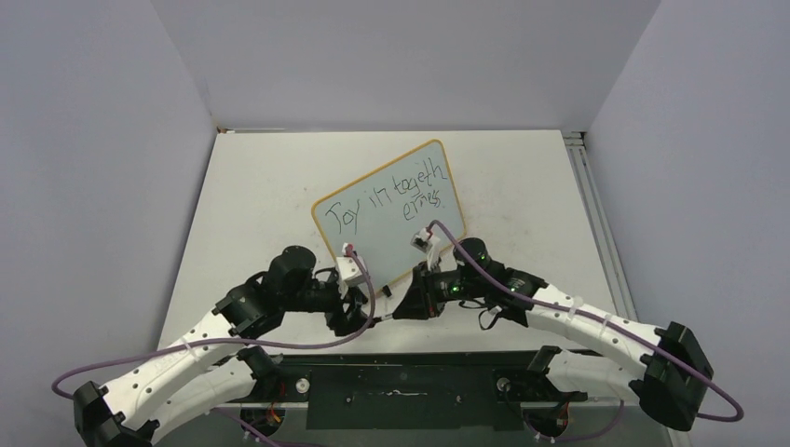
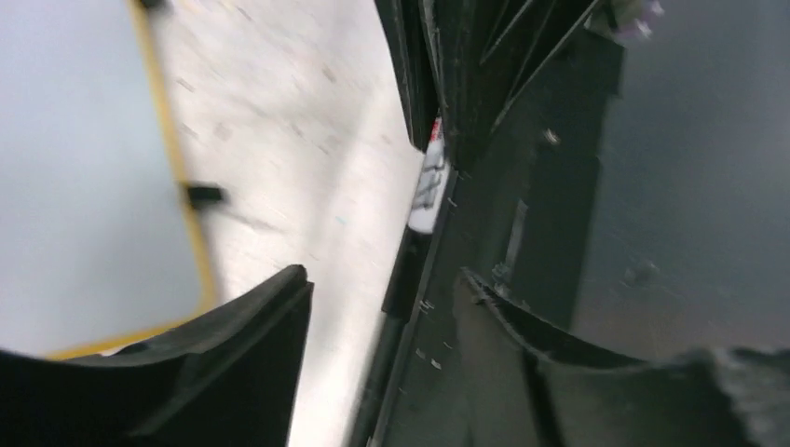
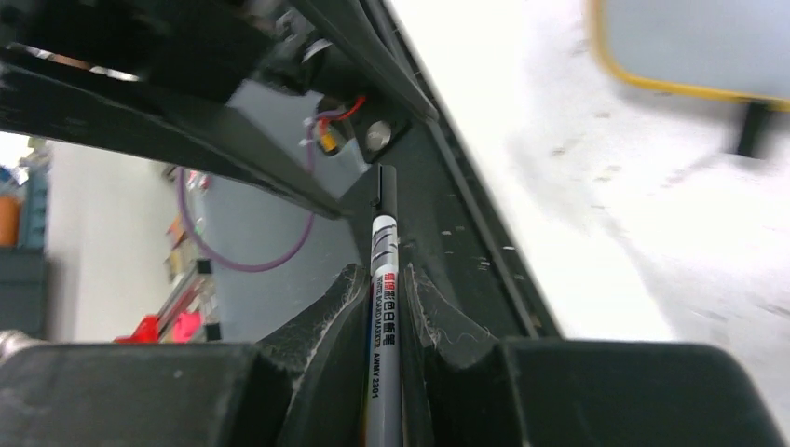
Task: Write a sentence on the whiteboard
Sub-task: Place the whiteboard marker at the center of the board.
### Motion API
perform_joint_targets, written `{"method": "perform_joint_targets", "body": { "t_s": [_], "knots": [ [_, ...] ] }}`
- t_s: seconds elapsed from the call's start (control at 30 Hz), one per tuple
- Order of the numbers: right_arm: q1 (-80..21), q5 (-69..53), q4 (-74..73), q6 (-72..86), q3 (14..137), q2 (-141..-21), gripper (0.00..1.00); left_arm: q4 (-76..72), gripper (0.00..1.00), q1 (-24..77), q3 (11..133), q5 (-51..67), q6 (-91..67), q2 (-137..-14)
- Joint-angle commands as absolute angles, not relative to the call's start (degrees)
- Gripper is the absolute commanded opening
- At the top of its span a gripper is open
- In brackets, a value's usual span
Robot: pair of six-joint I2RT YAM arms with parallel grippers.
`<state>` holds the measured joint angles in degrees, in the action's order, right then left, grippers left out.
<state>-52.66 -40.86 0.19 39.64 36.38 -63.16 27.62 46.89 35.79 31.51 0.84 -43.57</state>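
Showing one whiteboard (image 1: pixel 373 237), two-line sentence (image 1: pixel 396 197), one marker (image 3: pixel 384 256).

Matte white tabletop (image 1: pixel 251 196), plain pale grey walls (image 1: pixel 401 56) on three sides, even light

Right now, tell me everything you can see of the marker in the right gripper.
The marker is a slim, plastic-looking pen: black far end with a small clip, grey-and-white bands, then a white label with a red block and black print. The right gripper is shut on it, one finger on each side of the barrel, and it points straight away from the wrist camera, a dark panel behind it. Whether its far end touches anything cannot be told.
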Motion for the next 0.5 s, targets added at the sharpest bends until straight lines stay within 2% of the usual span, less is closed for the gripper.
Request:
{"method": "perform_joint_targets", "body": {
  "t_s": [0.0,0.07,0.23,0.47],
  "knots": [
    [-42.26,-36.62,-17.66,30.33,40.54,-57.14,0.05,15.57,0.63,43.05,41.62,25.08,1.08,-42.65],
    [-37.12,-37.47,-22.39,27.6,40.43,-56.57,0.05,14.93,0.72,40.38,41.8,24.62,0.37,-42.21],
    [-29.26,-39.27,-26.25,24.45,37.62,-59.12,0.05,12.54,0.82,30.34,42.15,27.76,-5.66,-41.52],
    [-24.57,-38.74,-22.93,23.55,34.19,-63.93,0.08,6.33,0.86,12.09,40.6,26.7,-14.27,-35.99]
  ]
}}
